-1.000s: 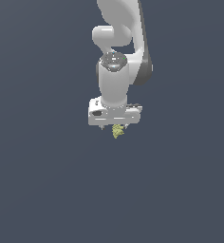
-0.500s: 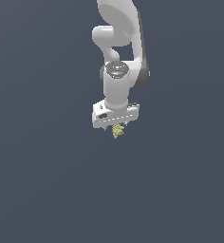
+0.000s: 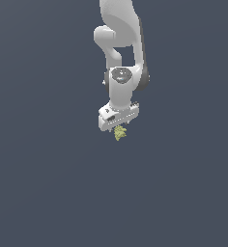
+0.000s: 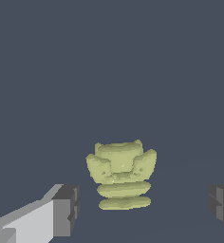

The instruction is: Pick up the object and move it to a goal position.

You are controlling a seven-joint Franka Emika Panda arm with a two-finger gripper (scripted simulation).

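We are holding the fingers (image 4: 65, 209) spread wide, one on each side of the object (image 4: 121, 173), with clear gaps between the pads and the object's lumpy yellow-green flanks. Nothing is pinching it. In the wrist view the object is lying between the two dark pads, roughly midway and a little nearer the pad with the pale finger body behind it. We judge that we are straddling it this way so that closing brings both pads onto its sides at nearly the same time.

In the exterior view the arm (image 3: 121, 91) is pointing straight down over the object (image 3: 119, 133), which is showing just below the white hand (image 3: 117, 116), close under it. We are keeping the hand upright above the object because a thing this small and irregular is likely to roll or squirt out if the pads meet it at a slant.

The dark counter (image 3: 43, 193) around the object is rendering as one flat tone, with no shadow we can read, so we cannot tell whether the object is resting on it or sitting clear of it. No goal marker is showing near the object in either view.

By our reading, we are lining up the grasp, and the carry to the goal is not yet possible. The next move is calling for a gentle, centred lowering of the open hand over the object's broad upper lobes.
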